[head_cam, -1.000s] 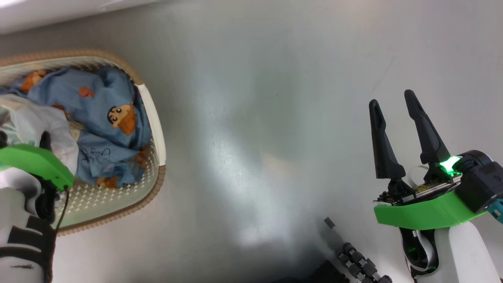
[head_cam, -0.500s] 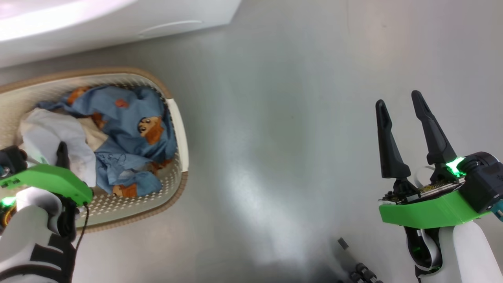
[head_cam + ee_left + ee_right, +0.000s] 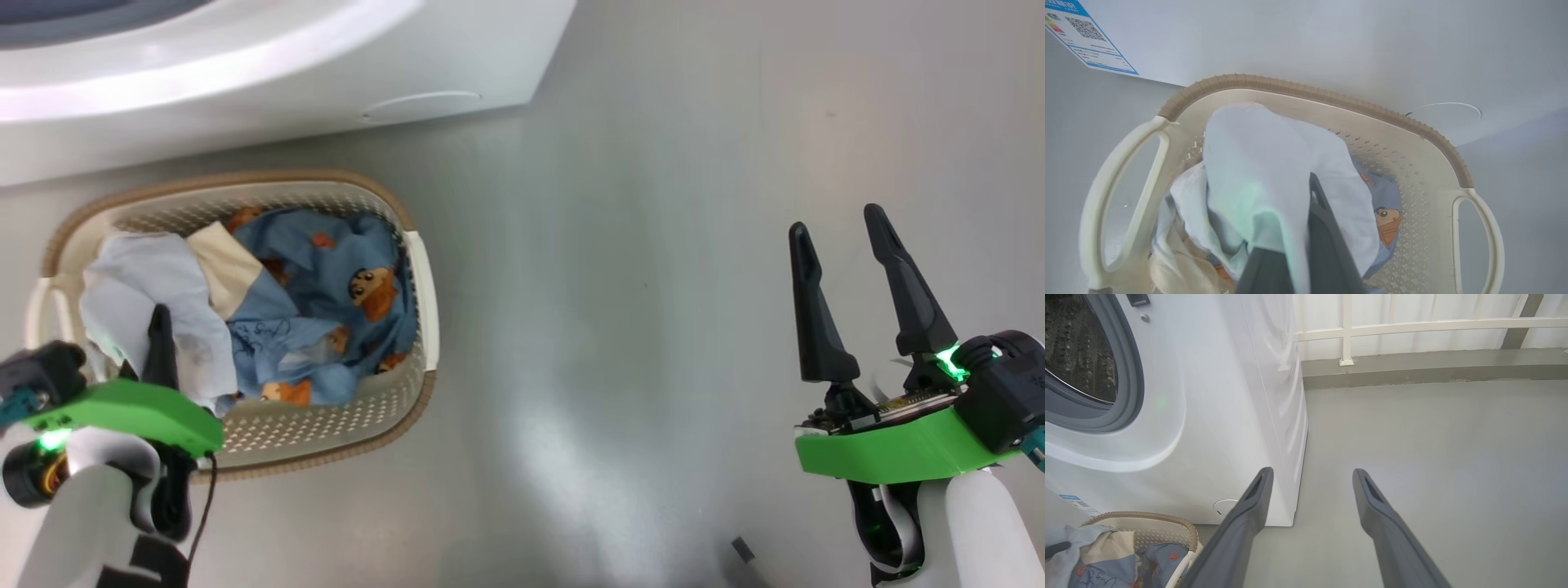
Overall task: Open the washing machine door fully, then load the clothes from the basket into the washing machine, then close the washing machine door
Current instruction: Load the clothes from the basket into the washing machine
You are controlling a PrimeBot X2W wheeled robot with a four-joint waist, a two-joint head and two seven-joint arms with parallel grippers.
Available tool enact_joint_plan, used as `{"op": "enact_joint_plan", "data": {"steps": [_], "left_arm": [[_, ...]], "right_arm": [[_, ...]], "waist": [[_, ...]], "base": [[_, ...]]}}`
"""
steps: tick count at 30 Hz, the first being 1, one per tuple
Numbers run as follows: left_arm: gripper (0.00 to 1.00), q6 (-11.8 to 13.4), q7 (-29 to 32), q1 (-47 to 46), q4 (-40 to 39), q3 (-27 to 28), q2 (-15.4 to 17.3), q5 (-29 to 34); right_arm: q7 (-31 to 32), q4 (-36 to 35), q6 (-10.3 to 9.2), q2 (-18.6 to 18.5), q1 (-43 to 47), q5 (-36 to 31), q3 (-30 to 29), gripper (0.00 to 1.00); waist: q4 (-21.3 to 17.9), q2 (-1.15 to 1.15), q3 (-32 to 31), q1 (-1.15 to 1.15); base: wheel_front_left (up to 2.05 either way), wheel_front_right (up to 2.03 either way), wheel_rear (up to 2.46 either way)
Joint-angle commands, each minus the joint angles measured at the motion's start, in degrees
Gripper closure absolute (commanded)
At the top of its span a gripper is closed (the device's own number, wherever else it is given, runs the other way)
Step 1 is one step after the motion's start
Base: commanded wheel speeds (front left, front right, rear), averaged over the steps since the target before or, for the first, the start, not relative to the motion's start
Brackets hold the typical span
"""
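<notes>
The basket [image 3: 245,178] is sitting on the floor [image 3: 612,327], and everything here is arranging itself around it. The washing machine [image 3: 245,73] is standing just behind the basket, close enough that a garment lifted out is needing only a short carry to the drum.

The left gripper [image 3: 160,343] is hanging over the near left part of the basket with its fingers pressed together on a pale garment [image 3: 1257,171]. The cloth is draping over and around the dark fingers (one finger is all but buried in it). It is bunching upward above the rest of the load, which I am reading as the start of a lift. The blue garments [image 3: 343,278] with the orange cartoon figures are lying loose in the far right half of the basket, touched by nothing.

The right gripper [image 3: 838,229] is hovering well to the right of the basket over bare floor, its fingers spread wide apart and holding nothing. I am guessing it is parked there to leave the other arm room.

Up behind the basket, the drum mouth [image 3: 1077,347] is showing uncovered inside its grey seal [image 3: 1133,375], so I am taking the door to be swung out of the way.
</notes>
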Motion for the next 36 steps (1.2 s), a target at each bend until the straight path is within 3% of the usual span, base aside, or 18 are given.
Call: {"op": "enact_joint_plan", "data": {"steps": [1,15,36], "left_arm": [[1.00,-0.1,-0.7,3.6,-2.8,1.8,1.5,0.3],[1.00,1.4,-0.8,17.9,-23.1,3.9,-2.5,2.9],[1.00,3.1,-0.8,33.0,-34.1,4.6,-5.1,8.3]], "right_arm": [[-0.3,-1.2,0.09,-0.1,2.3,-0.5,0.8,0.00],[-0.3,-0.3,0.09,-0.1,4.1,-2.0,0.2,0.00],[-0.3,2.8,0.09,-2.8,12.4,0.1,1.0,0.00]], "waist": [[1.2,0.00,-1.4,0.00],[4.0,0.00,-9.7,0.00],[5.7,0.00,-28.7,0.00]], "base": [[0.00,0.00,0.00],[0.00,0.00,0.00],[0.00,0.00,0.00]]}}
